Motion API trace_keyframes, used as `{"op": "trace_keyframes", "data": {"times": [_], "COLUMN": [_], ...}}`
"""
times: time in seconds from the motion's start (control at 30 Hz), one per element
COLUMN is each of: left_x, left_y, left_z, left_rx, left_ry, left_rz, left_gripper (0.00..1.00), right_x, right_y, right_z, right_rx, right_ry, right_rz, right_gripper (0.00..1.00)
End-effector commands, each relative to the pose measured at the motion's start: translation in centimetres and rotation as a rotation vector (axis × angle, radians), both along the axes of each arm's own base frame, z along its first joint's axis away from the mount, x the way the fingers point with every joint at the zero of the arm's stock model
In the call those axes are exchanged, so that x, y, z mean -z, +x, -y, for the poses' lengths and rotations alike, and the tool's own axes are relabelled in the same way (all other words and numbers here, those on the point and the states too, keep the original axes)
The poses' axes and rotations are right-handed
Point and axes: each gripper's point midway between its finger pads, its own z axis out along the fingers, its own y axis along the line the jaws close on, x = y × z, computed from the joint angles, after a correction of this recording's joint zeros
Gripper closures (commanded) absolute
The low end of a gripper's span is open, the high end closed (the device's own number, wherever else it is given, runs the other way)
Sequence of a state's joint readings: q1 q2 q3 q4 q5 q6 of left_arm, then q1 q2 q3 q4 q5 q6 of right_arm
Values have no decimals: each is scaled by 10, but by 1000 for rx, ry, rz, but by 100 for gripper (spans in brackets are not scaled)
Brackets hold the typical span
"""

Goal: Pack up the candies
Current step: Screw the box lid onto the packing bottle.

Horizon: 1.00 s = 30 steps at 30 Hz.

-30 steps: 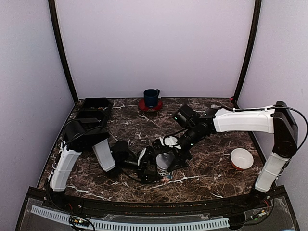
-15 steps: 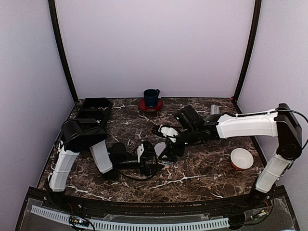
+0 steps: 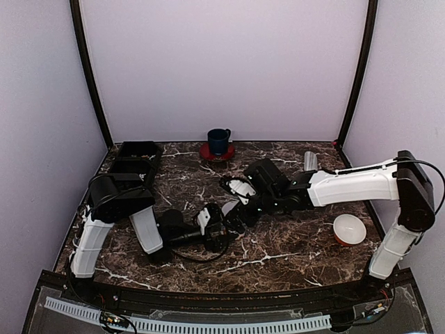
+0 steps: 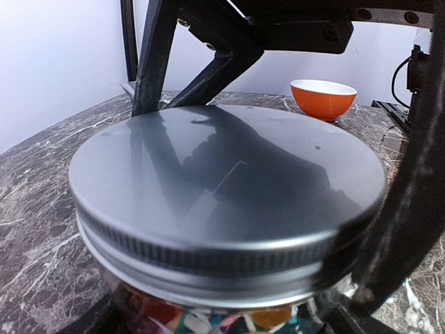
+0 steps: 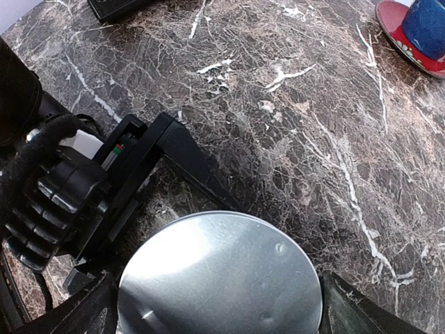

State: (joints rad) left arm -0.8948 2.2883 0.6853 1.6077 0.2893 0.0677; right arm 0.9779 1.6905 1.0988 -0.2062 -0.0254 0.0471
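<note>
Soft, even light; the close views suffer most.

From overhead I see the pale walls (image 3: 222,69) bright and flat, while the dark marble desk (image 3: 299,243) swallows detail and black arm parts melt into it. My left wrist view bulges the lid (image 4: 229,188) with wide-angle distortion, and the candies (image 4: 268,318) in the jar (image 4: 118,285) beneath are blurred. The right wrist view shows a white glare patch on that lid.
</note>
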Motion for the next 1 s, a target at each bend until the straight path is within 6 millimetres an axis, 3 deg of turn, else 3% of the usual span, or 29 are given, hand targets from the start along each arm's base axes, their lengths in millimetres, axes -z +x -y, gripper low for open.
{"op": "trace_keyframes", "data": {"times": [0.0,0.3,0.53,0.7,0.97], "left_x": [-7,-16,-18,-14,-10], "left_y": [5,-33,-83,-96,-102], "left_z": [-6,5,7,7,6], "left_rx": [-33,228,600,711,782], "left_ry": [9,-32,-47,-25,-3], "left_rz": [24,16,-58,-118,-171], "left_gripper": [16,14,14,14,14], "right_x": [-12,-42,-49,-44,-33], "right_y": [-6,-28,-74,-91,-98], "right_z": [5,41,49,46,39], "right_rx": [-20,-311,-680,-848,-965], "right_ry": [11,-12,1,-3,-14], "right_rz": [28,163,229,198,165], "right_gripper": [2,2,2,2,2]}}
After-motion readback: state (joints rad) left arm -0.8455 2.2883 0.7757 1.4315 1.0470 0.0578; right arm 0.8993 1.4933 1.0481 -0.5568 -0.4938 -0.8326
